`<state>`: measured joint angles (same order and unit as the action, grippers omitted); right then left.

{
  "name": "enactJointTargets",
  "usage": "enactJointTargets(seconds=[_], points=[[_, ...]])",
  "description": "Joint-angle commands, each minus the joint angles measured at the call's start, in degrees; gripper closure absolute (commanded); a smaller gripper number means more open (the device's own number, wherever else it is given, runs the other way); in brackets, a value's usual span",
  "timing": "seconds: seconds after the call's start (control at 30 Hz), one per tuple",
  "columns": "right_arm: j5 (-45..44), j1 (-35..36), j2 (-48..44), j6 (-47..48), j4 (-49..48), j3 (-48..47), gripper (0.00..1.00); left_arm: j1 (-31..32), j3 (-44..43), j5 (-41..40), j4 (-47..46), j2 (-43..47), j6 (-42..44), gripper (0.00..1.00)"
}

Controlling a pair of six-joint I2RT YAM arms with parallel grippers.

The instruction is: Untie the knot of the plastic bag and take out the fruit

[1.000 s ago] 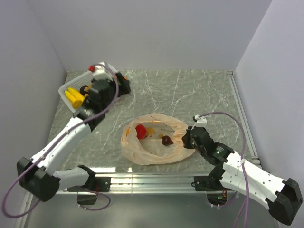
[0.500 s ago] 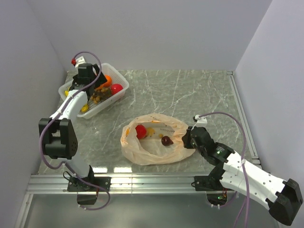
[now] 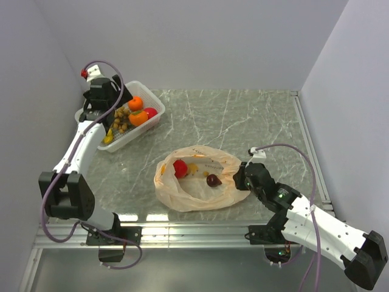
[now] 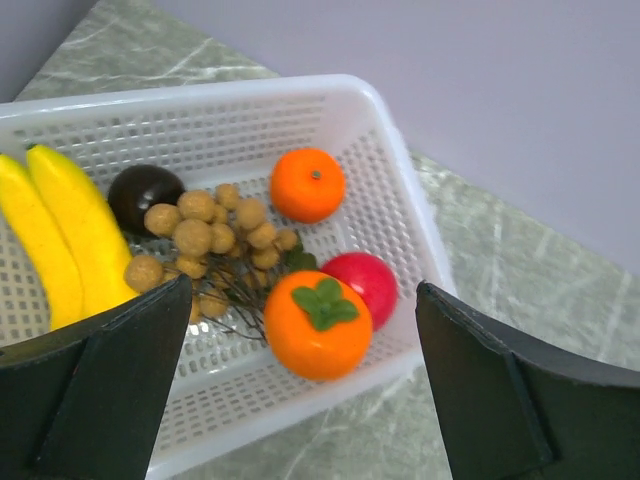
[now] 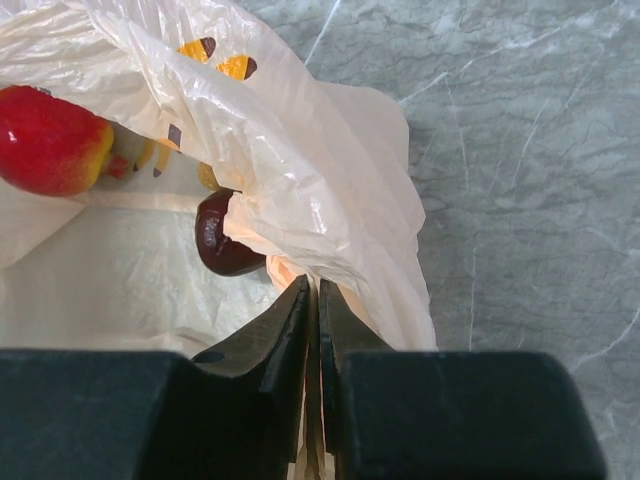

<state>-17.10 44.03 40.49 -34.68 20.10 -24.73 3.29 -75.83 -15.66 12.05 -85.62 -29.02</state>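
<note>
The peach plastic bag [image 3: 182, 198] lies open at the table's middle; no knot shows. Inside it are a red apple [image 3: 180, 167] and a dark brown round fruit [image 3: 213, 180]. My right gripper [image 3: 239, 179] is shut on the bag's right edge. The right wrist view shows its jaws [image 5: 312, 285] pinching the plastic [image 5: 300, 150], with the apple [image 5: 45, 140] and the dark fruit [image 5: 215, 240] beyond. My left gripper [image 3: 115, 109] is open and empty above the white basket [image 3: 141, 132].
In the left wrist view the basket [image 4: 330, 85] holds bananas [image 4: 60, 240], a dark round fruit [image 4: 140, 190], a bunch of small brown balls [image 4: 215, 235], a tangerine [image 4: 307, 185], a persimmon [image 4: 315, 325] and a red apple [image 4: 375, 285]. Walls stand close at the left and back.
My left arm has drawn back from over the basket toward the left wall and come down, uncovering the fruit in it. The right gripper and the bag have not moved.
</note>
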Motion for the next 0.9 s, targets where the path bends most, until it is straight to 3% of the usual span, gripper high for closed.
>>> enactJointTargets(seconds=[0.0,0.1,0.13,0.27,0.47,0.53,0.63,0.87], points=[[-2.49,0.62,-1.81,-0.13,0.38,-1.11,0.84,3.03,1.73,4.57,0.25,7.12,2.55,0.02],[-3.37,0.53,-1.73,-1.18,0.47,-1.02,0.87,11.71,3.85,9.76,0.77,12.05,4.49,0.05],[-3.72,0.53,-1.73,-1.97,0.47,-1.02,0.89,17.57,4.37,10.55,1.04,13.97,4.75,0.05],[-5.83,0.44,-1.64,-4.78,0.56,-0.23,0.95,31.4,7.89,14.6,-0.54,16.54,2.83,0.08],[-8.65,0.53,-2.26,-10.58,2.22,1.35,0.99,49.95,7.28,17.86,-1.24,11.47,2.64,0.09],[-8.47,0.44,-1.12,-12.16,2.84,1.79,1.0,55.56,6.58,13.85,-0.81,8.73,3.18,0.09],[-6.9,0.53,-0.5,-14.8,2.14,3.81,1.0,59.28,6.14,5.42,0.33,2.58,0.47,0.1],[-3.81,0.53,-3.22,-19.02,-0.15,9.26,1.0,62.98,11.31,-5.14,-5.46,-7.8,-5.26,0.14]])
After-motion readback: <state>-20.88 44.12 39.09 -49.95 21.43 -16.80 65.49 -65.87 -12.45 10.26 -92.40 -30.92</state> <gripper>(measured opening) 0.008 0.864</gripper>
